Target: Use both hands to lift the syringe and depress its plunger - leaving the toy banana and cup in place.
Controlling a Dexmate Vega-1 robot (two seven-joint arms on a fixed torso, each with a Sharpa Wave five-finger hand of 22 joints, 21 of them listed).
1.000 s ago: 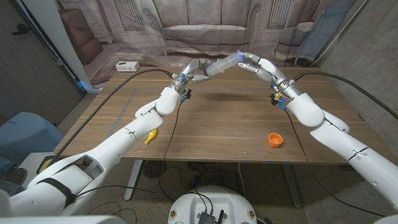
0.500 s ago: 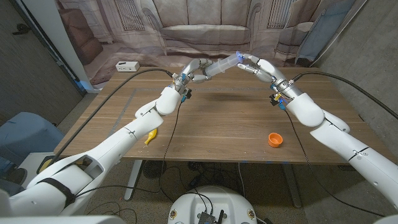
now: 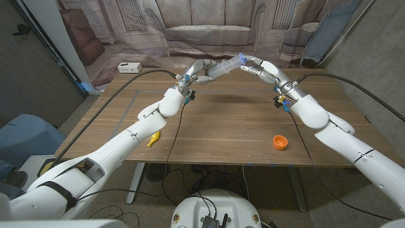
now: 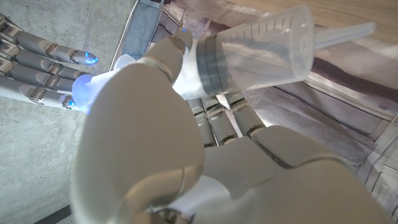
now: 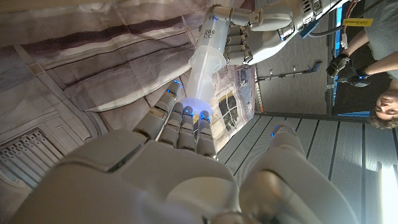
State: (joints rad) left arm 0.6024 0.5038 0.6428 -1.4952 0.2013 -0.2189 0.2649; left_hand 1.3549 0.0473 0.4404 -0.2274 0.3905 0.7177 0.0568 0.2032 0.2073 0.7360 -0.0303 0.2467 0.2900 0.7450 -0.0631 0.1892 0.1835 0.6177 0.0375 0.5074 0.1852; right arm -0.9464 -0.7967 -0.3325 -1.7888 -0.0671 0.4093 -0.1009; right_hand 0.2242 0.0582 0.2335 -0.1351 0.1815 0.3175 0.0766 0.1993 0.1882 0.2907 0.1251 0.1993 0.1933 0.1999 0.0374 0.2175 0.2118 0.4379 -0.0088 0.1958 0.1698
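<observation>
Syringe [image 3: 223, 68] (aloft) between both hands' fingers [image 3: 252, 64], apparently touching.

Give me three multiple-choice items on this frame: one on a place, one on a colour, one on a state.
1. Where is the banana?
A. On the table near its left front edge
B. Inside the cup
C. In the right hand

2. What colour is the cup?
A. Blue
B. Orange
C. White

3. How is the syringe now?
A. Lying on the table
B. Standing in the cup
C. Held up above the table

Answers:
1. A: it lies on the wood beside the left arm.
2. B: the head view shows it orange.
3. C: the left hand grips its barrel in the air and the right hand touches its plunger end.
</observation>
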